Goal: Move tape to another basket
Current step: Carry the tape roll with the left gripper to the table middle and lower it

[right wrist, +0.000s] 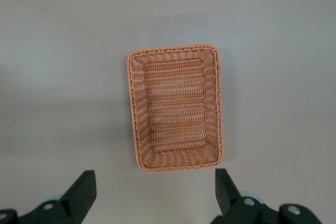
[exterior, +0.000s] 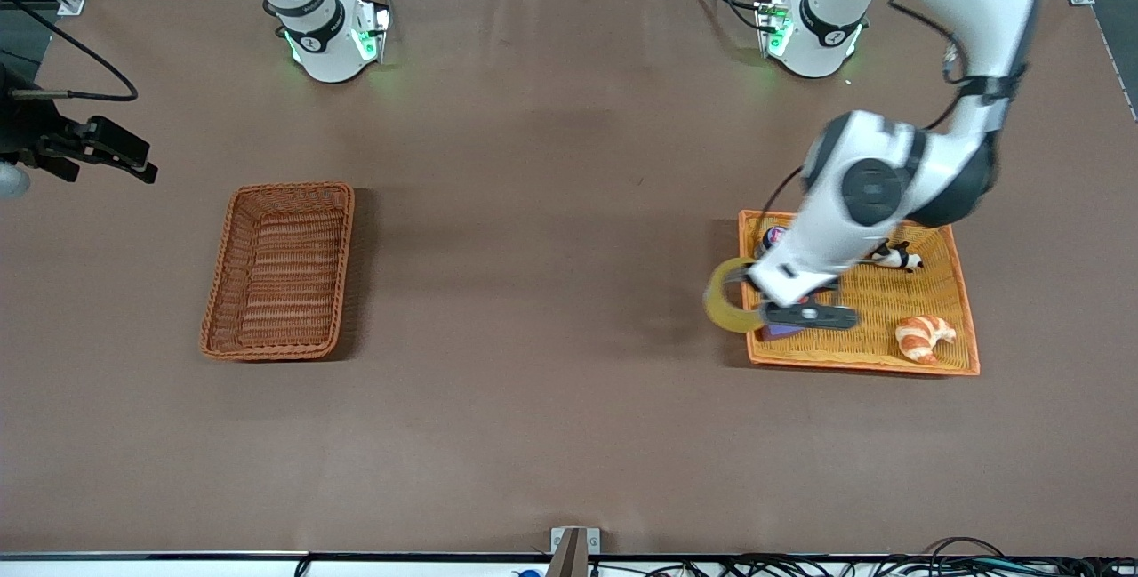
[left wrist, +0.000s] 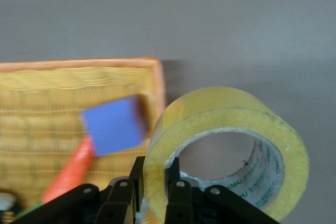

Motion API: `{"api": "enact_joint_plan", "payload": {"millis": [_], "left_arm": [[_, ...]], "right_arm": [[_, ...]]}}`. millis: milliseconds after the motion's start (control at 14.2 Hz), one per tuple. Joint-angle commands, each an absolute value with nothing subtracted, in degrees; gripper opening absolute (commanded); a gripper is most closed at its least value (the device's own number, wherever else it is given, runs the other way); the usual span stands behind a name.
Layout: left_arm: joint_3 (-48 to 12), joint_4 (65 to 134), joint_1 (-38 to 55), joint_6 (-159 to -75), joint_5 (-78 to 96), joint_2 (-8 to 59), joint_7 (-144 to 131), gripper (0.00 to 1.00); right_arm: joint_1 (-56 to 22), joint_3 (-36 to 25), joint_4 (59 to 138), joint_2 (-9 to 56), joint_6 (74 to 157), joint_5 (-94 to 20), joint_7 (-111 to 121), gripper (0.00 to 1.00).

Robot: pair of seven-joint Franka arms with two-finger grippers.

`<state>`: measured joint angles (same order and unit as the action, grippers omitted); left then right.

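Note:
The tape (exterior: 718, 306), a yellowish ring, is pinched through its wall by my left gripper (exterior: 752, 289), one finger inside the hole and one outside. It hangs over the edge of the orange-yellow tray (exterior: 967, 328) on the side toward the right arm's end. The left wrist view shows the tape (left wrist: 220, 108) between my left gripper's (left wrist: 157, 178) jaws, above brown table. The reddish-brown basket (exterior: 280, 270) stands empty toward the right arm's end. My right gripper (right wrist: 155, 184) is open, high over the basket (right wrist: 176, 114), and holds nothing.
In the tray lie a croissant (exterior: 925, 337), a blue block (exterior: 781, 331), a black-and-white toy (exterior: 896, 257) and a small round object (exterior: 772, 237). The left wrist view shows the blue block (left wrist: 113, 124) and an orange thing (left wrist: 71, 174).

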<state>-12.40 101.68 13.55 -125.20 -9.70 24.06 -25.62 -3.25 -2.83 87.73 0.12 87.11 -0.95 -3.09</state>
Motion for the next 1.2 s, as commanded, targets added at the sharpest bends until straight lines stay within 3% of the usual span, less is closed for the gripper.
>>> {"api": "enact_joint_plan", "payload": {"millis": [0,423,634,987,1128], "left_arm": [[-12.30,92.92,18.00,-124.45,-11.95,31.27,-34.34,0.04],[-12.39,87.72,23.98,-120.85,-11.08,36.20,-40.33,0.05],[-12.39,80.44,26.10,-118.92,-11.07,40.77,-43.42,0.05],[-12.66,79.45,26.10,-118.92,-7.39,41.04,-42.80,0.03],[-12.83,75.87,26.28,-118.92,-4.32,43.49,-42.71,0.03]], "right_arm": [[-2.64,-2.46,88.15,-0.26,87.01,-1.93,-2.64,1.00],[-2.64,-2.46,88.15,-0.26,87.01,-1.93,-2.64,1.00],[-2.55,-2.46,88.15,-0.26,87.01,-1.93,-2.64,1.00],[-2.64,-2.46,88.15,-0.26,87.01,-1.93,-2.64,1.00],[-2.64,-2.46,88.24,-0.26,87.01,-1.93,-2.64,1.00]]}}
